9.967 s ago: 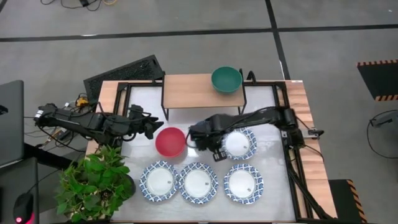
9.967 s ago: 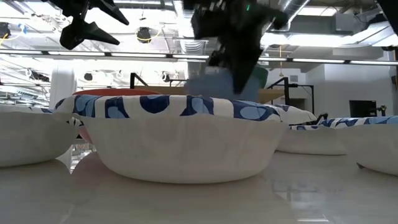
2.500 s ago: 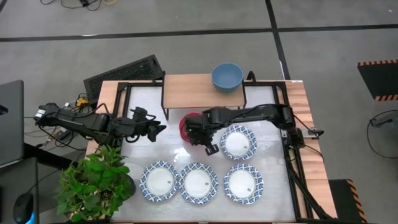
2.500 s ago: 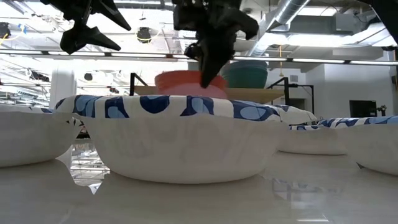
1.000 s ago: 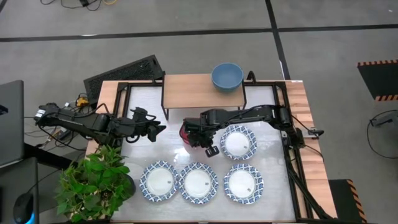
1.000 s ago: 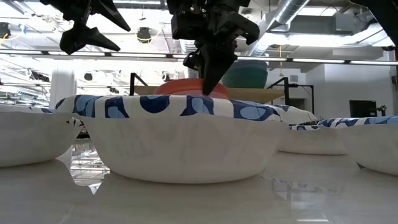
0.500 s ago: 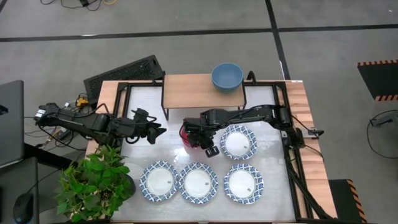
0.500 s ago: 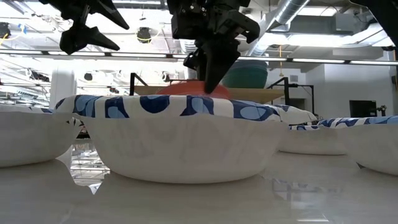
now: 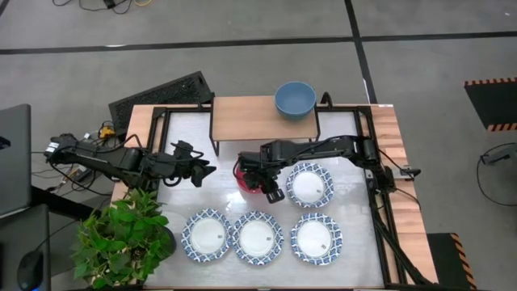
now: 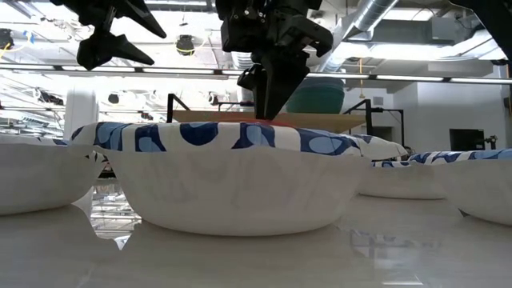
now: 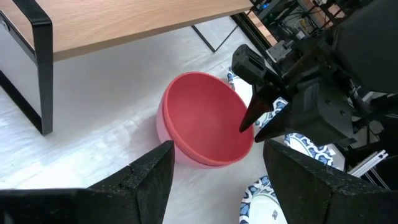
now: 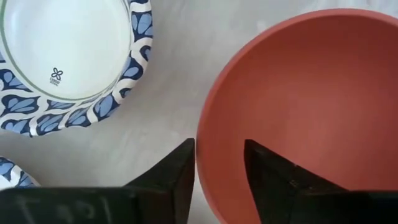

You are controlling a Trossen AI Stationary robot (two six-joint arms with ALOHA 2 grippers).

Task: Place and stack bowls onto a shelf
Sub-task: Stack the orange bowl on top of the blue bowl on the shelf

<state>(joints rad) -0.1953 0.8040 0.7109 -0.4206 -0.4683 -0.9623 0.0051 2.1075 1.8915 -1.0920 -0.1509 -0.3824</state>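
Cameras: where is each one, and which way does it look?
High view: above, looking straight down; shows both arms, the shelf, the blue bowl.
Low view: at tabletop height, looking level across a patterned bowl; both arms hang from above.
Left wrist view: on the left arm, facing the red bowl and right gripper; own fingers show.
Right wrist view: looking down past its fingers straddling the red bowl's rim.
Shared: both wrist views show the red bowl.

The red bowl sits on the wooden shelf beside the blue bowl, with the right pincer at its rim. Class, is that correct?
Not quite. The red bowl sits on the white table in front of the shelf, not on it; only the blue bowl is on the shelf. The high view shows this. The right pincer is indeed at its rim, one finger on each side.
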